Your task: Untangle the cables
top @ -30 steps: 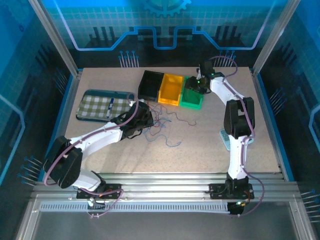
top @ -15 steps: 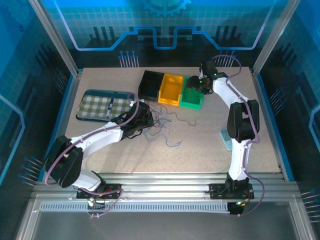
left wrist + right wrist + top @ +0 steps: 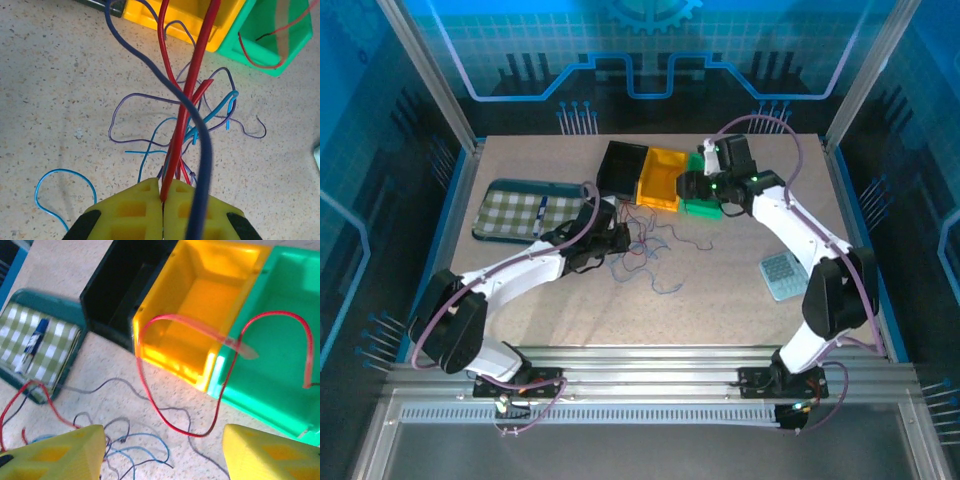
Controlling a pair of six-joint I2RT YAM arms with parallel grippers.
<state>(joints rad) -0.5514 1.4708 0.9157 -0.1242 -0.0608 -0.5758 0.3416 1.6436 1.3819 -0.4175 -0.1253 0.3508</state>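
Right, what moved in the last second is the right arm: it has unfolded its elbow outward and shifted the right tool (image 3: 162, 432) across the green bin (image 3: 703, 208) toward that bin's left side, the side facing the tangle. Its jaws stand wide apart with nothing between them. Through its wrist camera I see a red loop (image 3: 172, 426) with one end lying inside the green bin; it crosses the bin's left wall and curls onto the bench (image 3: 720, 300) just beside it. I read that as one strand already partly fed into the bin, leaving this tool free.

The left arm has barely budged. The left tool (image 3: 163, 194) is fully closed, pinching a red strand (image 3: 200, 50) that, in its wrist view, runs up from the pads across the yellow bin. A dark blue strand (image 3: 204, 170) lies draped across it and over one finger, and as far as I can tell it is not gripped. Whether the pinched strand and the red loop are one wire I cannot tell.

The cables (image 3: 645, 245) themselves lie as a loose knot on the bench to the left of the green bin and a little nearer me, with red, blue and purplish loops crossing. By my reckoning the job is early to midway: the left side anchors the tangle, and the right is now placed to come down for another strand.
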